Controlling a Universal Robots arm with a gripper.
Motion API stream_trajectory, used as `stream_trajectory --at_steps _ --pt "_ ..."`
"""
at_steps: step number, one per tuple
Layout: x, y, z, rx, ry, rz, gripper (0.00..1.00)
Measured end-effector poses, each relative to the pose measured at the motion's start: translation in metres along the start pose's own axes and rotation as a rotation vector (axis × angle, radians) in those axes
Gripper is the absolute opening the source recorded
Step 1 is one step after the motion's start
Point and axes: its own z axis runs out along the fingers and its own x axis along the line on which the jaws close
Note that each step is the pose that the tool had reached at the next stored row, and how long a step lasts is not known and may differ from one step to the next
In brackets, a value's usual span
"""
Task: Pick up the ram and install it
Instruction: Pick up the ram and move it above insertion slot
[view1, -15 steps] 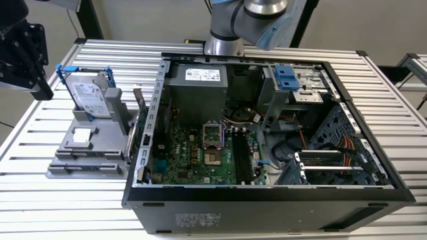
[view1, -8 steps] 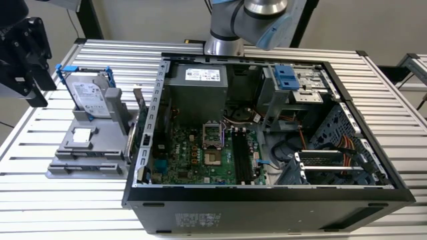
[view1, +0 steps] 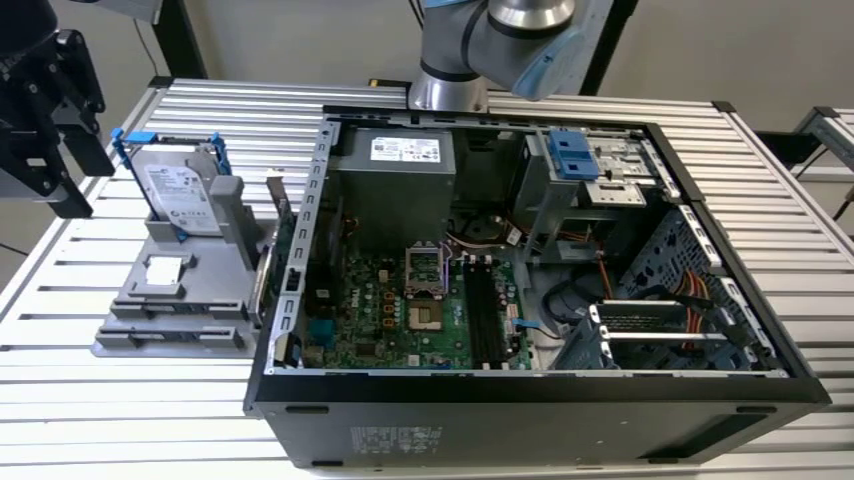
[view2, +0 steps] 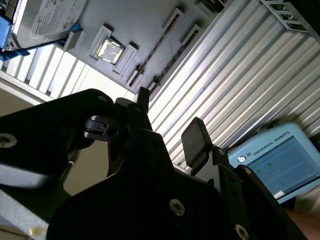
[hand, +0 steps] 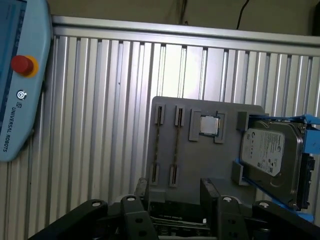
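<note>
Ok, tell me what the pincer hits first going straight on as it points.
Most likely the grey holder, whose near edge sits between the tips of the open pincer in the first wrist view; depth is unclear.

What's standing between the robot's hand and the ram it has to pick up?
Nothing visible. In the first wrist view the open hand hangs at the edge of the grey holder, where the ram stands on edge in its groove, with only bare holder between them.
</note>
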Motion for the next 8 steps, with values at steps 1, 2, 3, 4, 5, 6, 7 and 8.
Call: stream_trajectory --at_steps 1,2,3,4,5,6,7,8 --pt "0.0 -0.0001 0.0003 0.0001 -0.0001 0.005 1.0" --pt "0.0 0.0 0.0008 0.0001 -0.0003 0.01 1.0" --pt "0.0 -0.0001 0.0013 -0.0001 -0.0003 0.014 1.0" --pt "-0.0001 -0.0001 0.0019 -0.0001 -0.0003 0.017 1.0" --pt "-0.0001 -0.0001 0.0026 -0.0001 -0.0004 0.019 1.0" --pt "-0.0001 -0.0001 0.0033 -0.0001 -0.0004 0.02 1.0" --pt "-0.0001 -0.0001 0.0039 -0.0001 -0.0004 0.021 1.0" --pt "-0.0002 -0.0001 0.0044 -0.0001 -0.0005 0.022 1.0"
